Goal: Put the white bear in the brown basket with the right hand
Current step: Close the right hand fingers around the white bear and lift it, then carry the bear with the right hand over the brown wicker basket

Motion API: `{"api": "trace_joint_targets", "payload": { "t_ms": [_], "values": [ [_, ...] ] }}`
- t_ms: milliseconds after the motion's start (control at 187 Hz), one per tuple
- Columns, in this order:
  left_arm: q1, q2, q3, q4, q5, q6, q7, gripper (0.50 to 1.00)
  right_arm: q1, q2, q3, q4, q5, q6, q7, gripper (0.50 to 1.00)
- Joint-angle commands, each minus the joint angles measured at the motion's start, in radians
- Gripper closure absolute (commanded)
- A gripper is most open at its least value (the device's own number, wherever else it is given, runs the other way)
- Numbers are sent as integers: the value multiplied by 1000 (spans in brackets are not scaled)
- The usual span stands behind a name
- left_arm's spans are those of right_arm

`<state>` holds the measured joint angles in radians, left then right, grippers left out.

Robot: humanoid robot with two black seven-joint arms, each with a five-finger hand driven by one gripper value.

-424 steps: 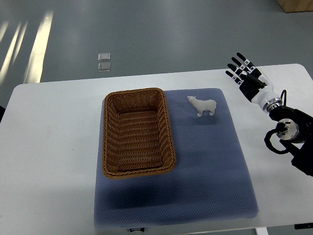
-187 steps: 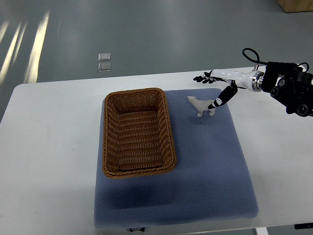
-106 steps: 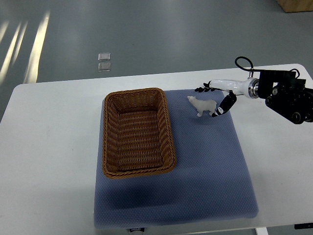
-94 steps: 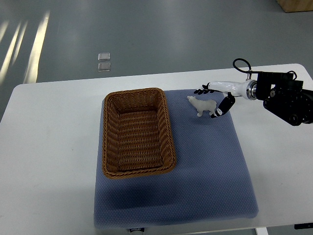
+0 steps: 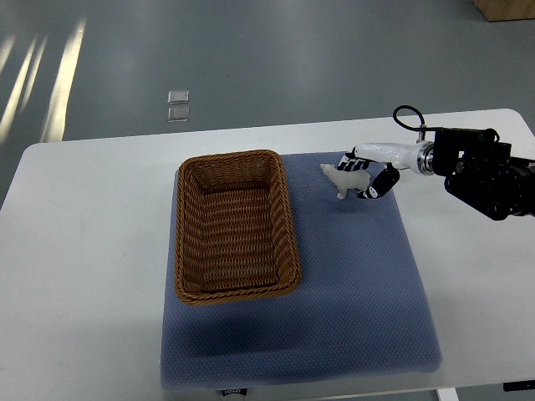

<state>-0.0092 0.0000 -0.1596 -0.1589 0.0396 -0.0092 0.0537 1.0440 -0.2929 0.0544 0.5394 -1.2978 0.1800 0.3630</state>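
Floor: grey smooth floor across the top of the frame, with pale streaks of light at the upper left.
Floor plates: two small clear square plates (image 5: 178,104) lying on the floor, upper left of centre, one just below the other.
Table: white rounded-corner table (image 5: 84,251) filling the lower two thirds of the frame.
Mat: blue-grey textured rectangular mat (image 5: 351,301) on the table, centre to lower right; a small dark label shows at its bottom edge.
Basket: brown woven rectangular wicker basket (image 5: 284,225) on the left part of the mat, left of centre, long side running up and down the frame, nothing inside it.
Bear: small white polar bear figure (image 5: 344,177) standing upright on the mat, right of centre in the upper half, just right of the basket's upper right corner but apart from it, its head towards the basket.
Right hand: white and black robot hand with fingers (image 5: 364,173) reaching in from the right edge, at the bear's back end and touching it.
Right hand fingers: the dark-tipped fingers (image 5: 352,162) lie over the bear's back on its far side and the thumb curls in on its near side, so they are closed around the figure; the bear's feet seem to be on the mat.
Right arm: white forearm tube, then a black jointed wrist block with a looped black cable, at the right edge in the upper half.
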Motion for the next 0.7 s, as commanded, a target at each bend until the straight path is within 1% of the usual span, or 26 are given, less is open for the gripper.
{"api": "trace_joint_targets", "payload": {
  "t_ms": [0,16,101,107,134,144,150,155,160,166,171,176,497,694],
  "values": [
    [0,0,0,-1,0,0,0,500,1,0,-1,-3,0,-11,-7,838],
    [0,0,0,-1,0,0,0,500,1,0,-1,-3,-2,-16,-7,854],
    [0,0,0,-1,0,0,0,500,1,0,-1,-3,-3,-19,-9,899],
    [0,0,0,-1,0,0,0,500,1,0,-2,-3,-5,-19,-9,912],
    [0,0,0,-1,-1,0,0,500,1,0,-1,-3,-6,-19,-7,934],
    [0,0,0,-1,0,0,0,500,2,0,-1,-3,-6,-19,-9,961],
    [0,0,0,-1,0,0,0,500,2,0,-1,-3,-6,-19,-9,961],
    [0,0,0,-1,0,0,0,500,2,0,-1,-4,-6,-19,-7,975],
    [0,0,0,-1,0,0,0,500,2,0,-1,-4,-6,-19,-7,975],
    [0,0,0,-1,0,0,0,500,2,-2,-1,-3,-6,-19,-9,989],
    [0,0,0,-1,0,0,0,500,2,-2,-1,-3,-6,-19,-9,989],
    [0,0,0,-1,0,0,0,500,2,0,-1,-3,-6,-19,-9,1000],
    [0,0,0,1,0,0,0,500,8,-2,7,1,-5,-57,-2,1000],
    [0,0,0,1,-1,0,0,500,77,-3,10,22,3,-57,7,1000]
  ]
}}
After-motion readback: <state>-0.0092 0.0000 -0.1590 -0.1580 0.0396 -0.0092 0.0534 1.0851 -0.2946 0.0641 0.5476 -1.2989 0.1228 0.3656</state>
